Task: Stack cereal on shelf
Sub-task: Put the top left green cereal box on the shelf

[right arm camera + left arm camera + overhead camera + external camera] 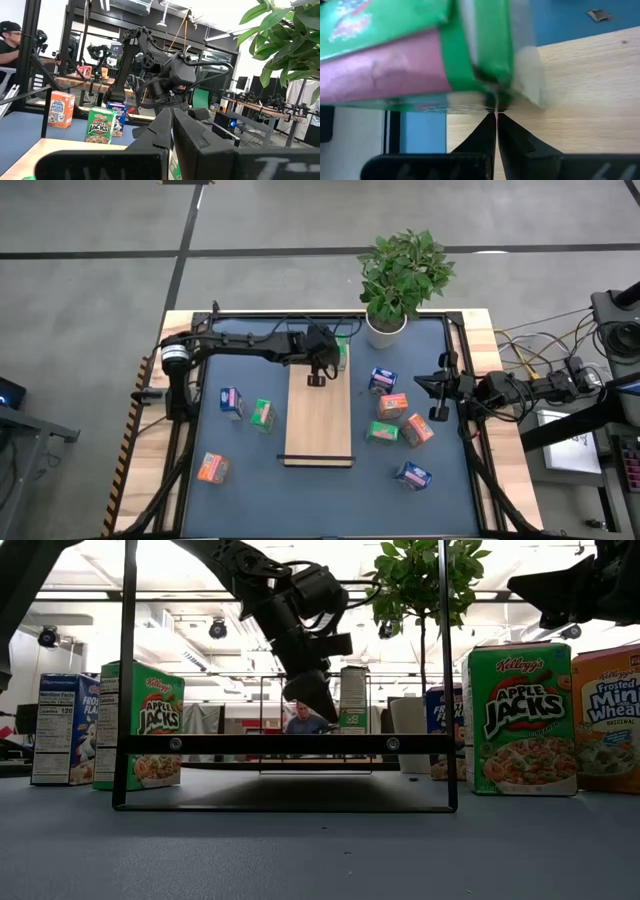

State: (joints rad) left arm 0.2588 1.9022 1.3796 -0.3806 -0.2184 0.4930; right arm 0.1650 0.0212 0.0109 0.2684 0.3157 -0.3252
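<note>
You are looking at a leafy green plant in a round white pot (386, 330), which is standing at the far edge of the blue-grey table mat (250, 490). A tangle of dark and yellow cables (530, 355) is lying past the table's right side. Across the room, 1 person in a dark cap (11, 37) is sitting by a workbench, and another person (300, 720) is showing beyond the table.
</note>
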